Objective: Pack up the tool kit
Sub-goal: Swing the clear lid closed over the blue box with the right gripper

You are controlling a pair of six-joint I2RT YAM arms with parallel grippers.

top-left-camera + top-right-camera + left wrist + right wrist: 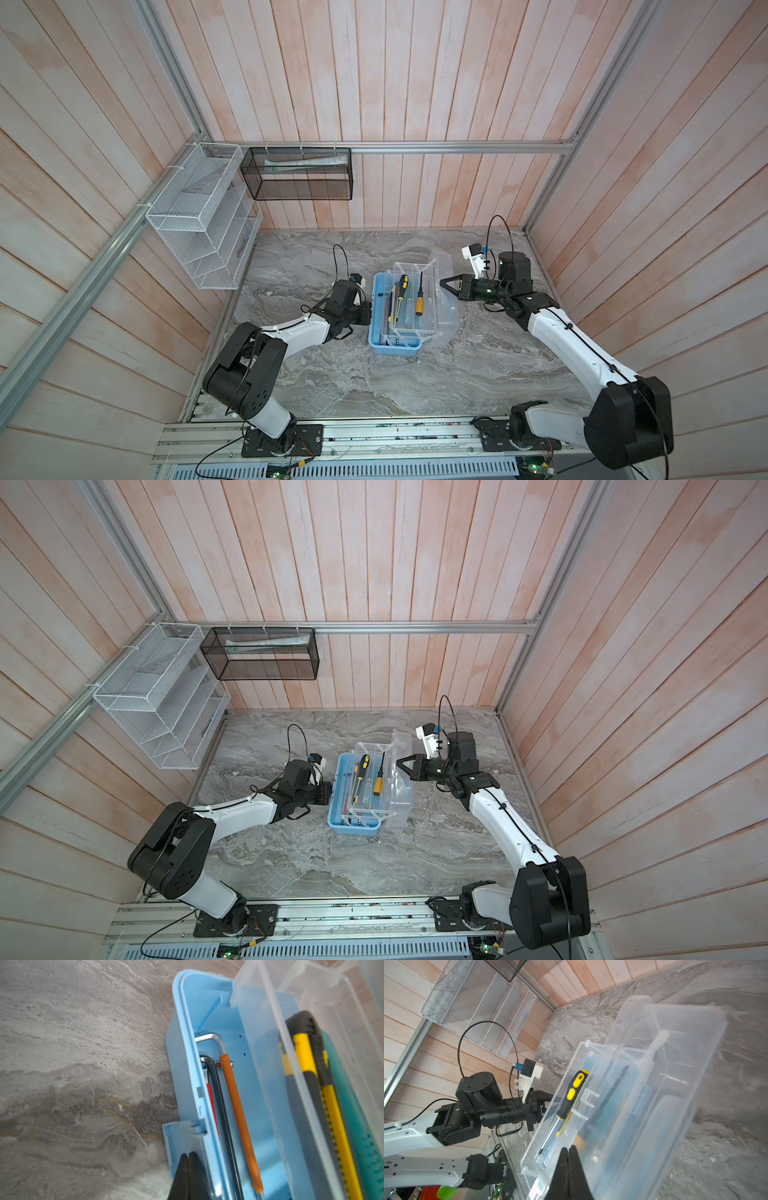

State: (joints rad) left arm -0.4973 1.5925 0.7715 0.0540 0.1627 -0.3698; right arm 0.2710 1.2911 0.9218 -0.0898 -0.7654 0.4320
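Tool kit: the pale-blue case (395,348) sits mid-table, at the centre of both top views. Its clear lid (449,309) is swung open toward the right of the frame, and a clear tray (412,332) is raised above the base.
Left gripper (188,1156): jaws pressed together and holding nothing, with the tips at the case's outer wall, beside the blue latch flap (176,1140) in the lower middle of the left wrist view.
Right gripper (443,282): closed and empty, with the tips at the clear plastic just right of the tray. I cannot tell whether they touch it.
Contents: a black-and-yellow screwdriver (572,1093) and a yellow-handled screwdriver (419,305) lie on the tray. An orange-sleeved hex key (239,1115) and a black hex key (220,1105) lie in the blue base.
Risk, tray: it is linked to the lid by arms and folds down into the base as the lid closes, which could shift the screwdrivers.
Risk, slip: closed tips on smooth, flexing plastic can skid off, and the lid may drop back open.
Risk, sliding: the case looks light on the polished marble table (332,374). A sideways shove from the right could move the whole kit unless the left gripper braces it.
Risk, latch: the flap hangs outward and could be trapped under the rim or bent by the left tips.
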